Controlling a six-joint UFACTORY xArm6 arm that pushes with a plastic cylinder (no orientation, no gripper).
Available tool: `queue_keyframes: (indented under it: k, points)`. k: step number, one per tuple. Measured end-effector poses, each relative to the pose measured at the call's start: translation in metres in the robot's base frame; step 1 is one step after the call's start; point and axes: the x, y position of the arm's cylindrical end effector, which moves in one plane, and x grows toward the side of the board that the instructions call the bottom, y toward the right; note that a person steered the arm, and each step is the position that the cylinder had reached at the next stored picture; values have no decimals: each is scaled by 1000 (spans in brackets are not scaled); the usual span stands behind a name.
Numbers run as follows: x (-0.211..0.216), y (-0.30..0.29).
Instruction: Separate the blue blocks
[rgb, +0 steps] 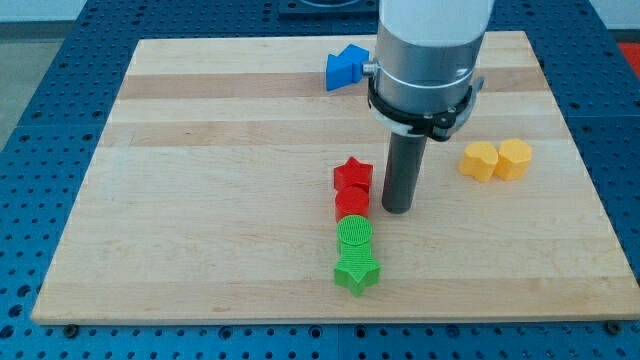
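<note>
- Camera view: my tip (397, 209) is a bare rod holding nothing, planted mid-board just right of the red star (353, 175).
- Red cylinder (352, 203), green cylinder (355, 234) and green star (357, 272) run in a touching column toward the bottom edge.
- Blue blocks (346, 67) sit near the top edge (partly hidden by the arm).
- Two yellow blocks (496, 160) touch near the right edge of the pale wooden board (200, 200).

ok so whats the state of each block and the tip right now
my tip: down on the board, just right of the red blocks
blue blocks: at the view's top, partly hidden by the arm
red star: touching red cylinder
green cylinder: touching green star
yellow blocks: side by side, touching
</note>
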Motion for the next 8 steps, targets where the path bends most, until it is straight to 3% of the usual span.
queue_keyframes:
  k: [2,5,8]
  points:
    - [-79,9]
    - [-95,-45]
    - [-193,-115]
